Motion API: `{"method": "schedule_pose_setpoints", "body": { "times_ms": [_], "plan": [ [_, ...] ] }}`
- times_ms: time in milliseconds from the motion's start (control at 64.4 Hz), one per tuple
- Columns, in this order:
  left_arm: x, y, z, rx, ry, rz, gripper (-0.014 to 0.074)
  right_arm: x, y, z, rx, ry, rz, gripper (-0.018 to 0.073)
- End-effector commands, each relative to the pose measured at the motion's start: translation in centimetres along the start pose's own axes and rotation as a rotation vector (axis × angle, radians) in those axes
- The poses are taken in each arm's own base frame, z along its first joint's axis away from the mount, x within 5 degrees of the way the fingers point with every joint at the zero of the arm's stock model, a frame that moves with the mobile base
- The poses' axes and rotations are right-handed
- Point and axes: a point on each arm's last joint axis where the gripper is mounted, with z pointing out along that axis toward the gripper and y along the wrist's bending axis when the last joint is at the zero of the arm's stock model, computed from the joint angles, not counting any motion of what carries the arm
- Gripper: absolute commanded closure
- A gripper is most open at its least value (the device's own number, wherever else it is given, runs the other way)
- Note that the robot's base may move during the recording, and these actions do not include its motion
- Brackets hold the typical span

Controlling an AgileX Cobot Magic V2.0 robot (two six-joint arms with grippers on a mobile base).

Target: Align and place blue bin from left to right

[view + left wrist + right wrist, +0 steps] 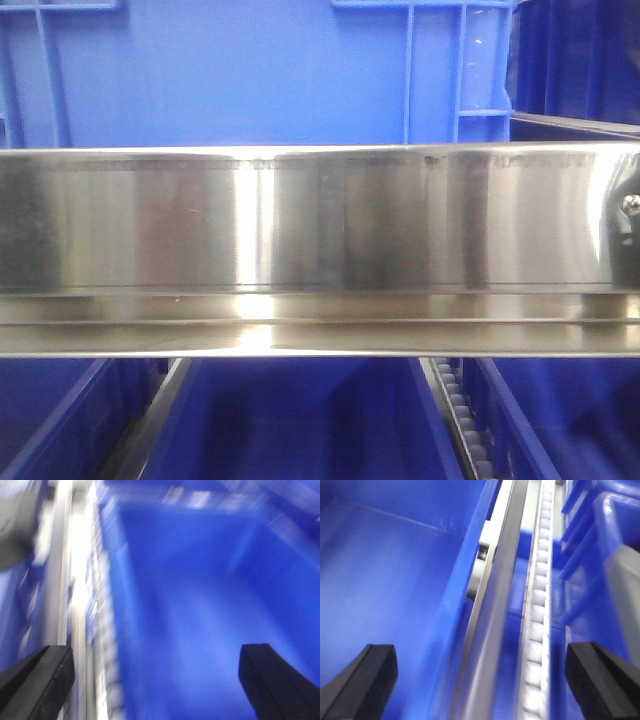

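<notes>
The blue bin point(240, 75) fills the top of the front view, a tall medium-blue crate with a smooth wall between raised ribs, standing behind a steel rail. In the left wrist view my left gripper point(157, 680) is open, its black fingers point(40, 677) wide apart over the inside of a darker blue bin point(200, 620); the picture is blurred. My right gripper point(480, 680) is open too, straddling a steel rail point(492, 615) and a white roller track point(537, 620), with a blue bin's inside point(385, 590) at left. Neither gripper holds anything.
A wide shiny steel beam point(320, 250) crosses the front view. Below it lie shallower dark-blue bins point(300, 420) divided by rails and a roller track point(465, 420). Another dark bin point(580, 60) stands at top right. A roller track point(97, 620) runs left of the left gripper.
</notes>
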Motion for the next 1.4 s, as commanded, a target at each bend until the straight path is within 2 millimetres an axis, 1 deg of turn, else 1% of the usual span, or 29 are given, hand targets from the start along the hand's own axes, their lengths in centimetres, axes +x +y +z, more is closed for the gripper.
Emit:
{"method": "schedule_pose_setpoints", "body": {
  "times_ms": [0, 140, 186, 295, 388, 451, 544, 668, 777, 808, 824, 901, 1026, 1150, 1181, 1212, 1274, 1383],
  "plan": [
    [-0.7, 0.1, 0.9, 0.004, 0.091, 0.006, 0.0039, -1.2, -0.9, -0.1, -0.045, -0.023, 0.073, -0.0009],
    [-1.9, 0.0, 2.6, 0.004, 0.15, 0.023, 0.0039, -1.8, -2.6, 0.2, -0.124, -0.023, 0.149, -0.0009],
    [-2.2, 0.0, 2.9, 0.003, 0.155, 0.024, 0.0039, -1.8, -3.1, 0.3, -0.114, -0.023, 0.159, -0.0009],
    [-2.8, 0.2, 4.2, -0.005, 0.17, 0.029, 0.0039, -1.8, -3.6, 0.5, -0.101, -0.021, 0.164, -0.0009],
    [-3.4, 0.0, 5.2, -0.015, 0.166, 0.049, 0.0039, -1.8, -3.5, 1.0, -0.1, -0.011, 0.164, -0.0009],
    [-3.6, -0.4, 6.3, -0.044, 0.173, 0.087, 0.0039, -1.8, -3.2, 1.5, -0.106, 0.001, 0.159, -0.0009],
    [-3.7, -1.2, 7.5, -0.067, 0.181, 0.13, 0.0039, -1.7, -2.5, 2.8, -0.119, 0.03, 0.148, -0.0009],
    [-3.7, -2.1, 9.0, -0.048, 0.199, 0.143, 0.0039, -1.6, -2.0, 4.6, -0.135, 0.068, 0.151, -0.0009],
    [-3.4, -1.8, 10.1, -0.066, 0.221, 0.12, 0.0039, -1.4, -1.8, 6.1, -0.136, 0.094, 0.151, -0.0009],
    [-3.3, -1.5, 10.6, -0.072, 0.232, 0.116, 0.0039, -1.5, -1.7, 6.3, -0.138, 0.088, 0.152, -0.0009],
    [-3.3, -1.5, 10.8, -0.072, 0.235, 0.116, 0.0039, -1.4, -1.7, 6.7, -0.138, 0.094, 0.152, -0.0009],
    [-3.0, -1.1, 12.0, -0.081, 0.259, 0.11, 0.0039, -1.4, -1.6, 7.6, -0.137, 0.101, 0.152, -0.0009],
    [-2.3, -0.8, 14.0, -0.086, 0.302, 0.108, 0.0039, -1.2, -1.4, 9.2, -0.135, 0.123, 0.151, -0.0009],
    [-1.8, -0.6, 15.4, -0.089, 0.333, 0.107, 0.0039, -1.0, -1.2, 10.4, -0.137, 0.139, 0.152, -0.0009],
    [-1.8, -0.6, 15.4, -0.089, 0.333, 0.107, 0.0039, -1.0, -1.1, 10.6, -0.139, 0.141, 0.153, -0.0009],
    [-1.6, -0.5, 15.9, -0.091, 0.344, 0.105, 0.0039, -1.0, -1.1, 10.9, -0.139, 0.145, 0.153, -0.0009],
    [-1.5, -0.5, 16.3, -0.092, 0.352, 0.105, 0.0039, -0.9, -0.9, 11.4, -0.145, 0.151, 0.156, -0.0009],
    [-1.4, -0.2, 16.5, -0.093, 0.356, 0.099, 0.0039, -0.7, -0.5, 11.9, -0.152, 0.162, 0.15, -0.0009]
  ]
}}
